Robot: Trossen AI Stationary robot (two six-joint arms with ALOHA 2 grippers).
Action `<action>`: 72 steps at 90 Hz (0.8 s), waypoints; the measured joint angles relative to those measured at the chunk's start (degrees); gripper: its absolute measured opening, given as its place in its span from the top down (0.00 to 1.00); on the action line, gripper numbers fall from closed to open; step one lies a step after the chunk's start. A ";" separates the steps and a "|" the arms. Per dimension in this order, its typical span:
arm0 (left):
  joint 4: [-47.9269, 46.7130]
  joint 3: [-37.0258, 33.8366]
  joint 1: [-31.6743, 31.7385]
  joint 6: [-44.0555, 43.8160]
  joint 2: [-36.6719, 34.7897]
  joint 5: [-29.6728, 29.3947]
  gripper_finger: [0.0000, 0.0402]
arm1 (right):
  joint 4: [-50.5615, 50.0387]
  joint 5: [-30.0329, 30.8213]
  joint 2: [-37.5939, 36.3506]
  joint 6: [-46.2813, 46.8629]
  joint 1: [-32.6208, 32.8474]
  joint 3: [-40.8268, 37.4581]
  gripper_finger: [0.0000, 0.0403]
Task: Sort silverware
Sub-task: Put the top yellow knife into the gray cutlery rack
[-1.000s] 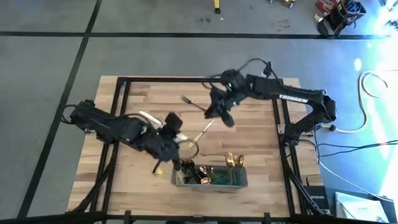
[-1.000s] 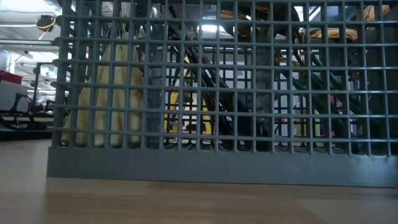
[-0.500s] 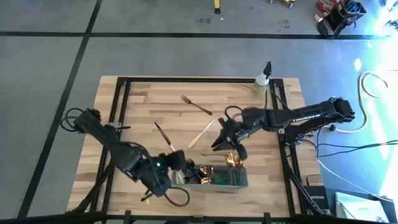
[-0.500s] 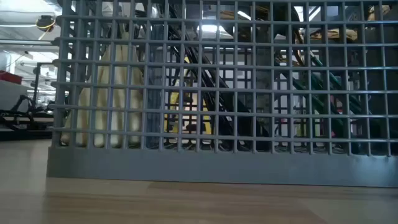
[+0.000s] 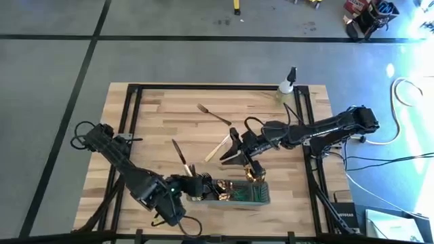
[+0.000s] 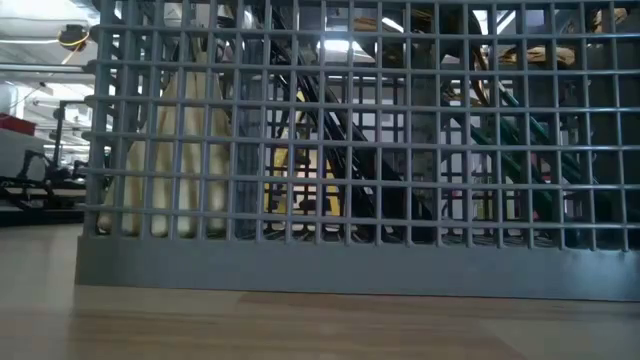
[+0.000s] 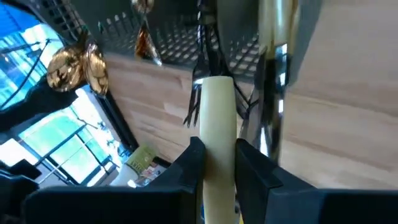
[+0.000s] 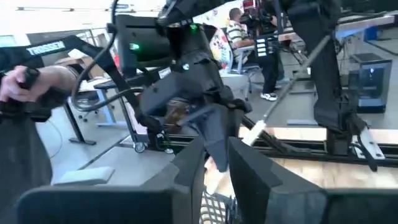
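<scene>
Both wrist views show the left end effector [image 7: 214,155] clamping a cream-handled utensil [image 7: 217,124].

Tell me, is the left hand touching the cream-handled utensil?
Touching. The left wrist view shows the left hand clamped on the cream-handled utensil, a finger pressed against each side.

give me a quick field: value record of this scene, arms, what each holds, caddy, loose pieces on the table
left gripper: at the caddy's left end, shut on a cream-handled piece
right gripper: mid-table just above the caddy, shut, holding nothing
caddy: grey mesh, front edge of table, holds dark and gold silverware, gold spoons sticking up
loose fork: dark, lying toward the back of the table
loose knife: pale, near the centre
spray bottle: back right corner
table: light wood, black frame
</scene>
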 joint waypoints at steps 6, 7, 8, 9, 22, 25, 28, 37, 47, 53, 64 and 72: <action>0.18 -0.30 -0.55 0.46 0.25 0.00 0.89 | 1.33 1.74 0.60 -2.23 0.03 0.00 0.86; 0.24 -0.41 -0.66 0.45 0.27 0.00 0.89 | 1.58 1.77 0.74 -2.72 0.03 0.00 0.86; 0.32 -0.53 -0.75 0.43 0.28 0.00 0.89 | 1.73 1.77 0.85 -3.37 0.03 0.02 0.86; 0.39 -0.72 -0.87 0.43 0.30 0.00 0.89 | 1.85 1.74 0.97 -3.93 0.01 0.02 0.86; 0.50 -3.57 -1.59 0.41 0.42 0.11 0.89 | 4.66 1.26 2.15 -5.91 -1.33 0.24 0.86; 0.65 -4.18 -1.74 0.43 0.42 0.11 0.89 | 4.41 1.14 2.27 -5.91 -1.85 0.94 0.85; 1.03 -4.84 -1.83 0.60 0.42 0.11 0.89 | 4.25 1.13 2.45 -5.88 -2.27 1.53 0.85; 2.66 -6.75 -1.87 3.35 0.42 0.28 0.89 | 2.14 1.07 3.63 -5.90 -3.43 3.28 0.79; 4.32 -7.75 -2.14 9.30 0.68 -0.14 0.89 | 1.06 0.54 5.04 -5.95 -4.56 5.83 0.70; 5.49 -7.75 -2.02 11.68 1.18 -1.02 0.89 | 1.15 0.45 6.21 -4.64 -5.18 7.53 0.65; 6.81 -7.77 -1.46 13.76 1.67 -0.31 0.89 | -0.89 -0.02 9.30 0.49 -6.33 11.95 0.59; 6.79 -7.77 -1.18 15.48 2.17 -0.33 0.89 | -3.99 -0.38 11.50 1.46 -6.33 15.80 0.59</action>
